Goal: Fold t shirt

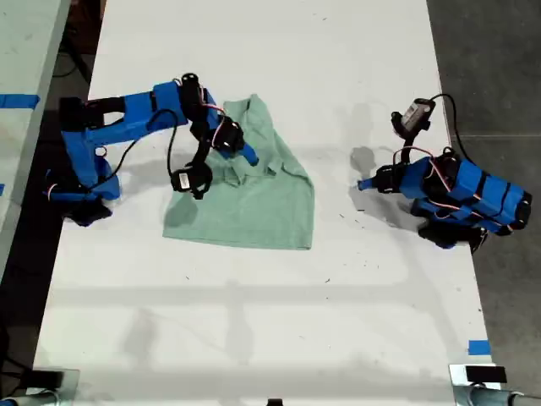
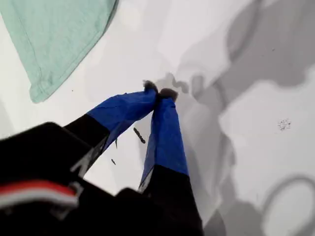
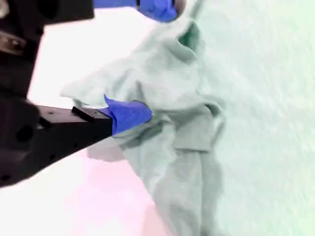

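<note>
1. Mint-green cloth, the t shirt [image 1: 254, 199], lies wrinkled on the white table [image 1: 254, 330], left of centre in the exterior view, partly folded.
2. My second gripper [image 3: 147, 59] is over the shirt's left part in the exterior view, jaws spread, one blue fingertip [image 3: 129, 115] touching a raised fold.
3. My first gripper [image 2: 160, 92] is at the exterior view's right, well apart from the shirt, clenched on nothing, above bare table.
</note>
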You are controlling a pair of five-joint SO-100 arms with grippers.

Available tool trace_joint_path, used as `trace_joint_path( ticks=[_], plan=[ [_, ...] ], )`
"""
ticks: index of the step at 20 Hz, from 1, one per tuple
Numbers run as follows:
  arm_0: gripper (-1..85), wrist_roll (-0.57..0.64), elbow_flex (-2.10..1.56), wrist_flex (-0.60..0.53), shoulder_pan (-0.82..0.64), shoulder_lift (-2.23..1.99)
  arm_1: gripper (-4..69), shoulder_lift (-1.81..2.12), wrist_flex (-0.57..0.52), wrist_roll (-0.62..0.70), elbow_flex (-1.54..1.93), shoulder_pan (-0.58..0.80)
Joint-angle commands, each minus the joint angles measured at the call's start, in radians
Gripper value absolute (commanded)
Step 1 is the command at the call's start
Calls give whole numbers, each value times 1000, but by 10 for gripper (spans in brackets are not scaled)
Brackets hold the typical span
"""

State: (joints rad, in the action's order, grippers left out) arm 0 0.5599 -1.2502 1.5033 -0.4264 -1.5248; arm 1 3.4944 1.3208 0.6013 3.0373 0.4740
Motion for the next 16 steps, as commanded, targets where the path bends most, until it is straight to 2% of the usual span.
trace_joint_path(
  ticks=[1, 2, 3, 4, 6, 9, 10, 12, 16],
  plan=[
    [214, -94, -49, -35, -67, -393, 17, 9, -8, 17, 37, -9],
    [189, -106, -152, -106, -74, -572, 17, 9, -8, 17, 35, -11],
    [112, -100, -334, -236, -71, -799, 17, 9, -8, 17, 35, -11],
    [-2, -101, -549, -368, -77, -1054, 17, 9, -8, 17, 35, -11],
    [-3, -109, -994, -529, -120, -1539, 17, 9, -8, 18, 35, -11],
    [-3, -183, -1608, -612, -81, -2075, 17, 9, -11, 20, 35, -9],
    [-3, -187, -1704, -641, -66, -2051, 17, 9, -14, 21, 35, -8],
    [-3, -189, -1908, -778, -44, -2072, 17, 9, -14, 20, 37, -8],
    [-3, -184, -2039, -811, -109, -2072, 17, 9, -9, 11, 37, -11]
  ],
)
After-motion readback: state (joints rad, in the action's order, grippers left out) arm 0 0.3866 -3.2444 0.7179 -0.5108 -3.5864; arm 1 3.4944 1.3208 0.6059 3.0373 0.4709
